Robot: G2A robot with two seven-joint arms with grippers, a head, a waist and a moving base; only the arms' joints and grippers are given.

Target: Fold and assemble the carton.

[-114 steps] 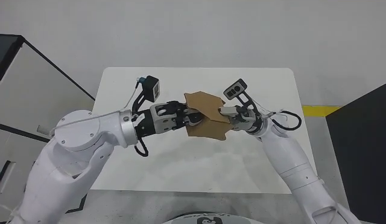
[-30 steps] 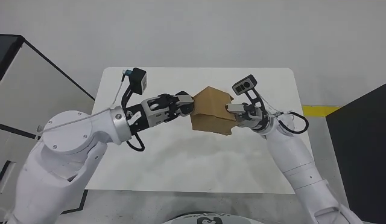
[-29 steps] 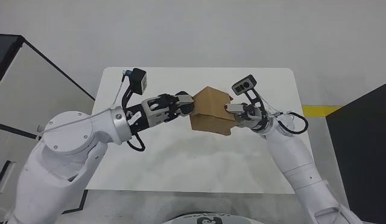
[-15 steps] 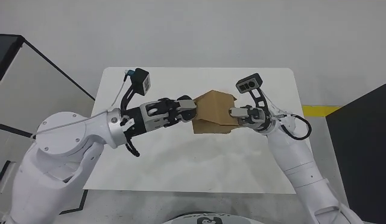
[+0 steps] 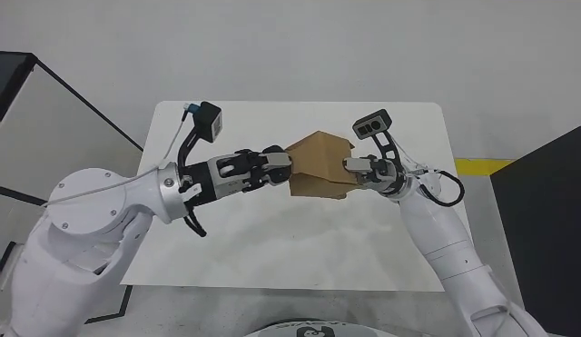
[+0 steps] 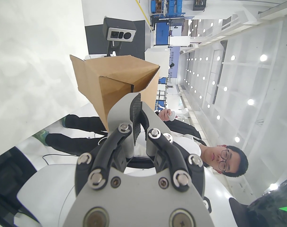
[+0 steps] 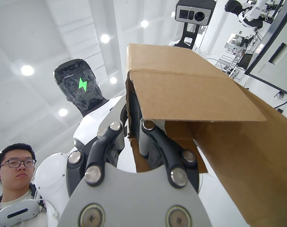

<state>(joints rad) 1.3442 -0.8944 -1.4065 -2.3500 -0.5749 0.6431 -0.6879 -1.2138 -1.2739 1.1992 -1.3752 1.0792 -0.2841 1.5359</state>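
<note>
1. Looking down from the top view, I see the brown carton (image 5: 318, 162) over the middle of the white table (image 5: 272, 246). My left gripper (image 5: 285, 163) is at one end and my right gripper (image 5: 349, 166) at the other. From up there I cannot read either pinch, nor whether the carton rests on the surface.
2. My right wrist view settles the right side. The right gripper (image 7: 132, 116) is clamped on the carton (image 7: 181, 90), with a raw cardboard edge running between its pads. One flap juts out flat just past the fingers.
3. My left wrist view shows the other end of the carton (image 6: 115, 72), with a flap folded slantwise inward and the table (image 6: 27, 36) off to the left. The left gripper (image 6: 138, 106) is clenched, pads drawn together, its tips up against that flap. I cannot tell whether any cardboard is caught between them.
</note>
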